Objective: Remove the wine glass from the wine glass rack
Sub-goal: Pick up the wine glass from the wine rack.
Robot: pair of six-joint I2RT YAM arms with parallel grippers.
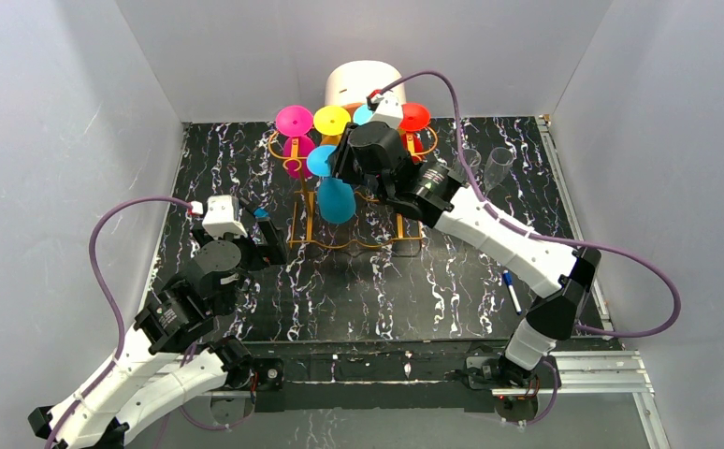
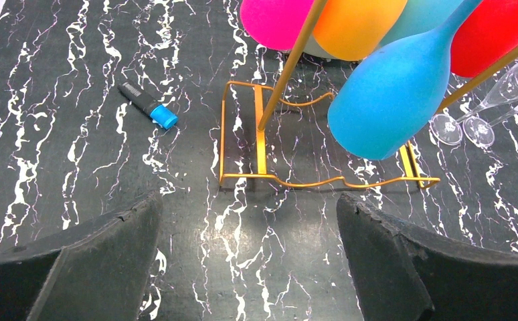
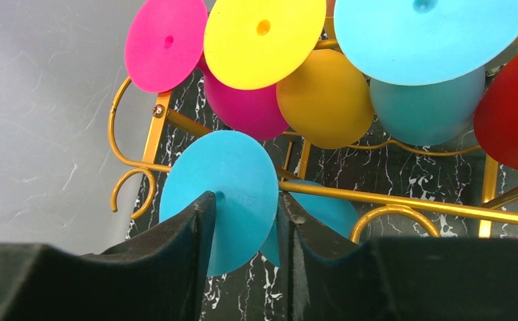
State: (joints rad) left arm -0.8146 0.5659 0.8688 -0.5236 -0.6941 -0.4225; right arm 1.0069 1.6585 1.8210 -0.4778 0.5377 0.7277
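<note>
In the top view the wine glass rack [image 1: 307,223] stands at 12 o'clock on the surface [image 1: 386,290]. The blue wine glass [image 1: 337,199] hangs on it upside down, at the 6 o'clock end of its row. Its long axis is not vertical: the foot [image 3: 233,167] sits up at the rails [image 3: 410,200], and the bowl [image 2: 390,93] leans down and toward 6 o'clock.

The right jaws [image 3: 246,200] are at the foot, with 1 finger on each face of the disc, so the disc enters the gap edge-first. The gap is narrow, but I cannot tell if the fingers pinch the foot or only stand beside it.

The left jaws [image 2: 246,210] are wide apart and hold nothing. They hover over the surface at 8 o'clock from the rack, well apart from the glass, so the nearer arm is the right.

I judge that the coming move depends on the rails. The other glasses [image 3: 263,40] fill the 12 o'clock side, so the foot must slide along the rails toward 6 o'clock before any lift.
</note>
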